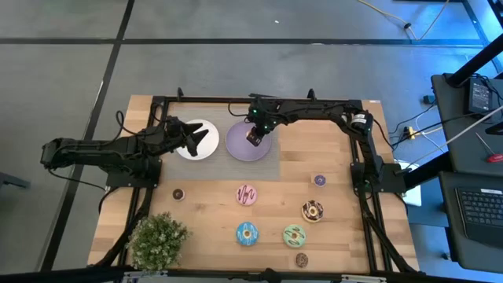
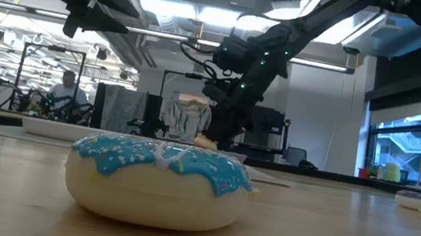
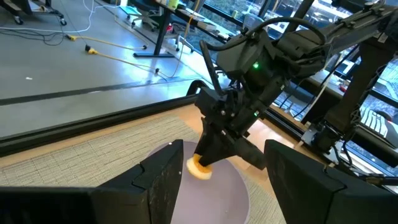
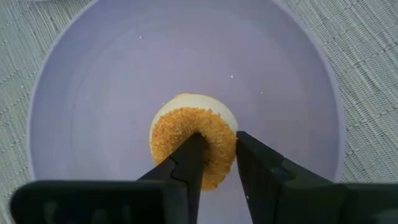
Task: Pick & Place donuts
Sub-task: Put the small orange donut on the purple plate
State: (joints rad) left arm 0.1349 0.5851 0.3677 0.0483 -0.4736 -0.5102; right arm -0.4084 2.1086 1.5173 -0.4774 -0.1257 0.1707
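My right gripper point(image 1: 255, 136) is over the lilac plate point(image 1: 236, 144) and is shut on an orange mini donut point(image 4: 194, 138). My left gripper point(image 1: 201, 140) is open and empty above the white plate point(image 1: 189, 151), beside the lilac one. The pink point(image 1: 247, 194), chocolate point(image 1: 313, 211), blue point(image 1: 247, 233) and green point(image 1: 295, 234) donuts lie flat on the near half of the table. A purple mini point(image 1: 320, 180) and two dark-brown minis point(image 1: 178, 193) point(image 1: 302, 259) lie there too. My right gripper has the orange mini donut's ring point(image 4: 219, 144) between its fingers, one fingertip point(image 4: 189, 155) in the hole and the other point(image 4: 252, 158) outside. The fingers come from above, pointing down. The donut is tilted at the plate's middle; whether it rests on the plate I cannot tell.
Both plates stand on a grey mat point(image 1: 267, 167) at the table's far middle. A small potted plant point(image 1: 157, 240) stands at the near left corner. A black frame point(image 1: 357, 169) runs round the table's edges. Bare wood lies between the mat and the donuts.
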